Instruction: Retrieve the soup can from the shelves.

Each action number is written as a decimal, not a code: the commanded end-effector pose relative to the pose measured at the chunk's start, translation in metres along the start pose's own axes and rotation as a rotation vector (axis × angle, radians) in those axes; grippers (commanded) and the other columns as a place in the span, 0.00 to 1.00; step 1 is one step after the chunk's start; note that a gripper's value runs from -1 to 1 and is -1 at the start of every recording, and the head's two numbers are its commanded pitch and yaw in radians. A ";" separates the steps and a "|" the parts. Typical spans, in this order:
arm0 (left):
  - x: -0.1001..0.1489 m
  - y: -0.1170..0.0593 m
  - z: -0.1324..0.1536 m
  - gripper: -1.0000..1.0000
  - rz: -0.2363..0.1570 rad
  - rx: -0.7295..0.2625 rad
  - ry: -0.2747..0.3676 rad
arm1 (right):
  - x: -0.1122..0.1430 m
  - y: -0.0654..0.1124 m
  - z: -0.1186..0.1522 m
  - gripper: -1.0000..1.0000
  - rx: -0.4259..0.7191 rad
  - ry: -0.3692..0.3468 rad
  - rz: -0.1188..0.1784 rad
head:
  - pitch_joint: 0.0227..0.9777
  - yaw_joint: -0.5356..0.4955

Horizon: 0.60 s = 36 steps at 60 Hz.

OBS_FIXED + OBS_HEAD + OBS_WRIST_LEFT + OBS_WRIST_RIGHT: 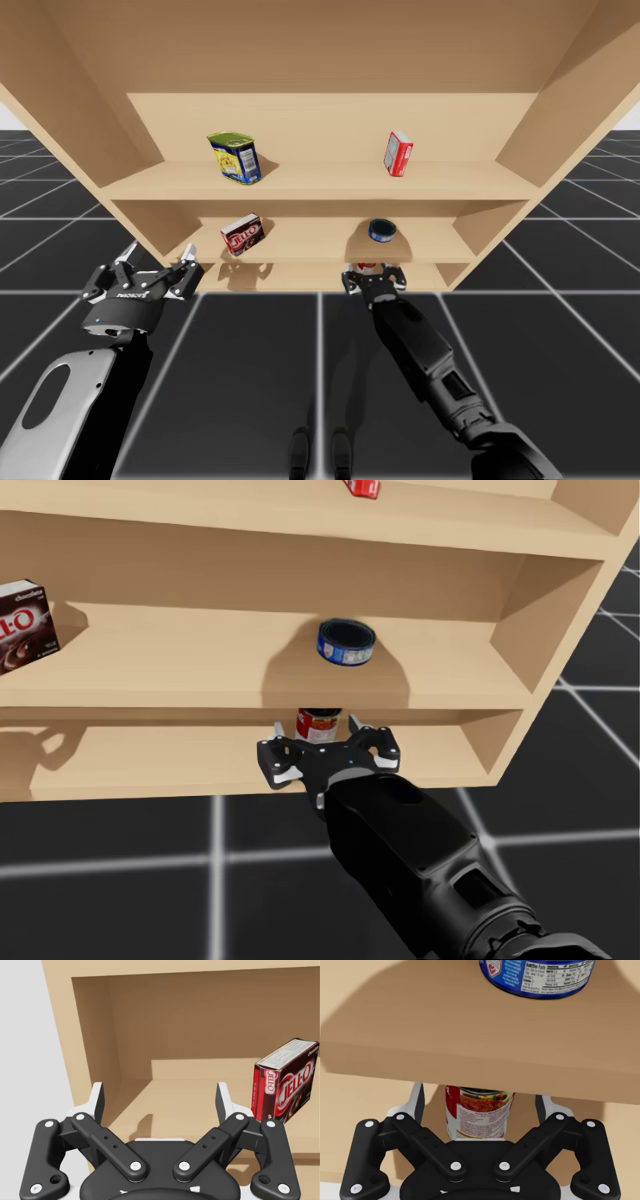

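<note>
My right gripper [480, 1105] is at the bottom shelf [150, 755], fingers spread either side of the upright red-and-white soup can [318, 724] without touching it: reach looks done, grasp and pull-out still to come.

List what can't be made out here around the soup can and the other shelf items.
Soup can: right wrist view, top hidden by the middle shelf board, base by the right tool.
Blue can: same view, cut off by the picture's edge.
Dark red box: head view, cut off by the left edge.
Red box: head view, mostly cut off by the top edge.
</note>
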 end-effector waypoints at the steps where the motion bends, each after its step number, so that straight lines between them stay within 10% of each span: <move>1: 0.000 0.000 0.000 0.00 0.000 0.000 0.001 | -0.008 0.000 -0.009 0.00 0.017 0.005 0.013 | 0.72 0.32; 4: 0.000 0.000 0.000 0.00 -0.001 0.000 0.000 | -0.009 0.000 -0.009 0.04 0.016 -0.005 0.015 | 0.72 0.32; 5: 0.000 0.000 0.000 0.00 -0.001 0.000 0.000 | -0.010 0.000 -0.009 0.25 0.015 -0.011 0.017 | 0.72 0.32; 6: 0.000 0.000 0.000 0.00 -0.001 0.000 0.000 | -0.010 0.000 -0.008 0.89 0.009 -0.017 0.017 | 0.72 0.32; 8: 0.000 0.000 0.000 0.00 -0.001 -0.001 0.001 | -0.010 0.000 -0.008 1.00 0.006 -0.016 0.017 | 0.72 0.32; 36: 0.000 0.000 -0.001 0.00 -0.004 -0.001 0.001 | 0.007 -0.035 0.044 1.00 -0.026 -0.056 0.009 | 0.70 0.31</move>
